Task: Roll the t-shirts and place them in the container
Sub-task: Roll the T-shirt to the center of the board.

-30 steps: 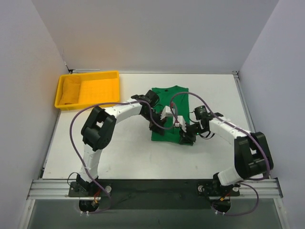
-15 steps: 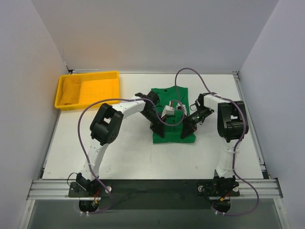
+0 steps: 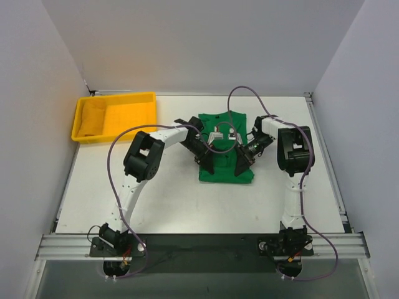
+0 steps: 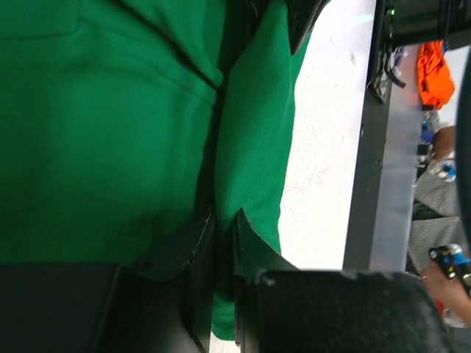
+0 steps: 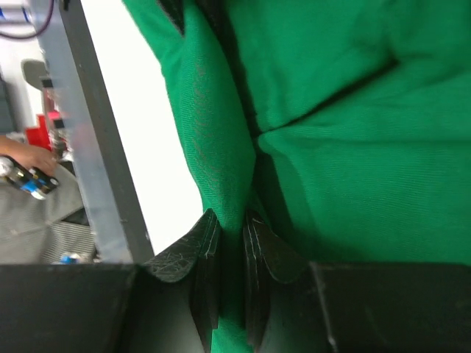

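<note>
Right arm [image 3: 293, 152] farther back; left gripper [image 4: 223, 217], right gripper [image 5: 229, 217] both tight on t-shirt [image 4: 88, 147] fold, fingertips [image 4: 195, 243] half-buried.

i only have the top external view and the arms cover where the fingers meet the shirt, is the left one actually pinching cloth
observer: yes. the left wrist view shows the left gripper shut on a raised ridge of the green t-shirt, with cloth squeezed between its fingers.
operator: and the right
observer: same there. the right wrist view shows the right gripper shut on a fold of the shirt, with green filling the thin gap.
operator: same fold for both?
observer: likely. in each wrist view the ridge runs on toward the other arm's black fingers at the top of the frame, with the white table beside it.
</note>
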### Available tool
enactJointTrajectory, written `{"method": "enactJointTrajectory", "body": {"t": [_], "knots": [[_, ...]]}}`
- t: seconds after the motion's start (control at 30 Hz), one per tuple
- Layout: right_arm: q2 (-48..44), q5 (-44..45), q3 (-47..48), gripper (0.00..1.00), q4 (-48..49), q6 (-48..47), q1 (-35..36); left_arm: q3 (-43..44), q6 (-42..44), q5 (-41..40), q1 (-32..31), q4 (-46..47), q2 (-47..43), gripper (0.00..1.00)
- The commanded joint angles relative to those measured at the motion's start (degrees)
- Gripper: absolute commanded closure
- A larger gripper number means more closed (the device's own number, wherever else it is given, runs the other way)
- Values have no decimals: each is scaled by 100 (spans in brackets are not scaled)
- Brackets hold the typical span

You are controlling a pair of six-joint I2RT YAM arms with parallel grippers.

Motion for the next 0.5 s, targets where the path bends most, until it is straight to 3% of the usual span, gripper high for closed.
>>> {"method": "enactJointTrajectory", "body": {"t": [0.0,0.23,0.33,0.47], "knots": [[291,498,443,92,-675,760,-39,262,-430,-485,318,-145,111,80],[415,761,663,91,-781,884,128,-395,-342,-844,616,82,-1162,58],[476,788,759,91,-887,857,146,-747,-307,-1545,643,696,-2084,46],[617,770,970,91,-1018,927,120,-2499,-159,-2380,407,2416,-3315,37]]}}
